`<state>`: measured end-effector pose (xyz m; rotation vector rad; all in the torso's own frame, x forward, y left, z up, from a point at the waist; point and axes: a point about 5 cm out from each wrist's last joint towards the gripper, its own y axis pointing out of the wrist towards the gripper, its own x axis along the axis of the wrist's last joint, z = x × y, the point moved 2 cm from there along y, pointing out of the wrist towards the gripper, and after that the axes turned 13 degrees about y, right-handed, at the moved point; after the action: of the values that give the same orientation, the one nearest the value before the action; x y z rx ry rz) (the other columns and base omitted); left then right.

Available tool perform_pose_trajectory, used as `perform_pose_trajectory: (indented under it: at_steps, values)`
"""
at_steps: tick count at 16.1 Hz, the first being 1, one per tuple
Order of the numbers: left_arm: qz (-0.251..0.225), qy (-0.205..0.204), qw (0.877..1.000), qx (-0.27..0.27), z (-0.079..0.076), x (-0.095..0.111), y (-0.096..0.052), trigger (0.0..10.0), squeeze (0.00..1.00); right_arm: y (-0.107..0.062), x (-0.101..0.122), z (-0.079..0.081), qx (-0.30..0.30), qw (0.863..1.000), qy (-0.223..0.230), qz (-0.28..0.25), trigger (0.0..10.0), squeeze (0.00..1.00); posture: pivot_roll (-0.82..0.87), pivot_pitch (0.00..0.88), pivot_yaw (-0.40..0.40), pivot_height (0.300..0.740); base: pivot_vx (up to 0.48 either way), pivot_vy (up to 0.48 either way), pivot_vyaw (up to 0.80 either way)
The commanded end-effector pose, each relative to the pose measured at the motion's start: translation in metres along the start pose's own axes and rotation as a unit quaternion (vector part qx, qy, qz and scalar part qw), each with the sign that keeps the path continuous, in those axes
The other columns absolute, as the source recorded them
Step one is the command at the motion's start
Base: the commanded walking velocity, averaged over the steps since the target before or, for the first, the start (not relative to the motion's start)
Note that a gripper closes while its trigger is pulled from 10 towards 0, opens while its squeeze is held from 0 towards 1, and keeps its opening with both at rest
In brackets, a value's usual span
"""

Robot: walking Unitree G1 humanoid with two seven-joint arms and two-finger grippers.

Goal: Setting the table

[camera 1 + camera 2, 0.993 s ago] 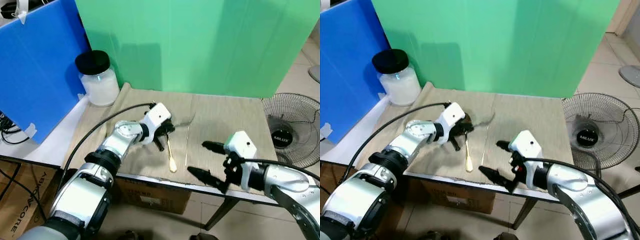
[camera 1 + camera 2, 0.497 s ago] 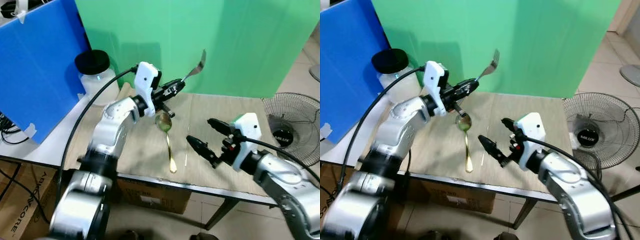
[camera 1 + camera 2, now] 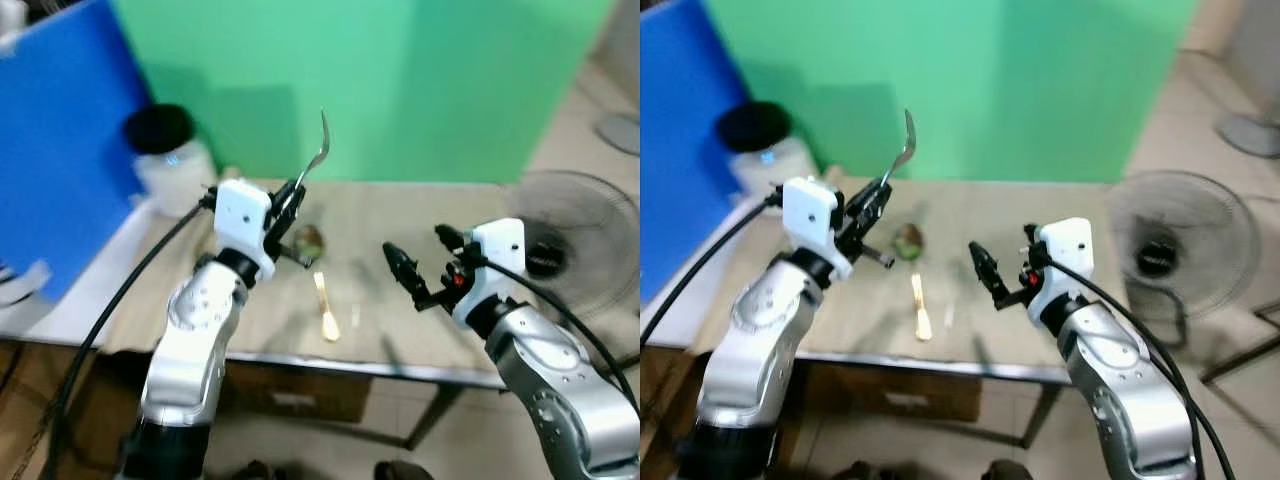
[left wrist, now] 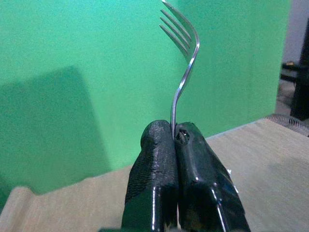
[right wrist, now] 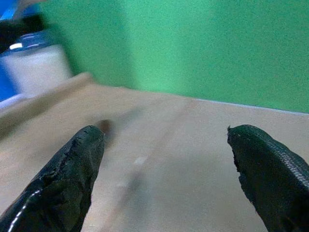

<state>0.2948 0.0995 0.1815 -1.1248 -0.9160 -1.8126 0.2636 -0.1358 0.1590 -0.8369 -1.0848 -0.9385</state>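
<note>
My left gripper [image 3: 289,204] is shut on the handle of a silver fork [image 3: 319,150], held above the table with the tines pointing up. The left wrist view shows both fingers [image 4: 159,159] pressed together on the fork [image 4: 186,53]. A gold spoon [image 3: 323,298] lies on the beige cloth [image 3: 450,205] just below and right of that gripper, its bowl [image 3: 307,240] toward the back. A thin pale stick [image 3: 948,316] lies beside the spoon. My right gripper [image 3: 420,255] hovers open over the cloth to the right of the spoon, holding nothing; its fingertips [image 5: 84,150] stand wide apart.
A glass jar with a black lid [image 3: 165,160] stands at the table's back left, next to a blue board [image 3: 60,150]. A green backdrop [image 3: 420,80] closes off the back. A floor fan [image 3: 570,235] sits off the table's right edge. The near table edge runs below both grippers.
The view has shifted and blurred. My left gripper has pulled the fork higher and nearer, turning it upright. My right gripper stays open but has moved up a little and turned.
</note>
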Motion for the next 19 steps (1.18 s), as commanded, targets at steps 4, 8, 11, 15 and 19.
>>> perform_pose_trajectory:
  at_steps: [4,8,11,15,19]
  values:
    - [0.009,0.021,0.999,0.046,-0.003,0.014,-0.013,10.0,0.00,0.000,0.005,-0.002,-0.028,0.999,-0.013,-0.017,10.0,0.00,-0.11,0.021,0.078,0.740,0.000,0.000,-0.80]
    - [0.041,0.016,0.996,0.081,-0.001,0.007,-0.028,10.0,0.00,-0.002,0.003,-0.004,-0.040,0.999,-0.023,-0.003,10.0,0.00,-0.11,0.032,0.063,0.740,0.000,0.000,-0.80]
    - [0.044,0.010,0.995,0.093,0.002,0.008,-0.031,10.0,0.00,-0.002,0.004,-0.006,-0.045,0.998,-0.035,0.001,10.0,0.00,-0.11,0.032,0.054,0.740,0.000,0.000,-0.80]
    - [0.037,0.020,0.994,0.100,0.005,0.014,-0.031,10.0,0.00,-0.001,0.004,-0.008,-0.043,0.999,-0.031,0.008,10.0,0.00,-0.11,0.030,0.044,0.740,0.000,0.000,-0.80]
    - [0.032,0.018,0.995,0.097,0.005,0.016,-0.031,10.0,0.00,0.000,0.004,-0.008,-0.045,0.998,-0.033,0.006,10.0,0.00,-0.11,0.030,0.046,0.740,0.000,0.000,-0.80]
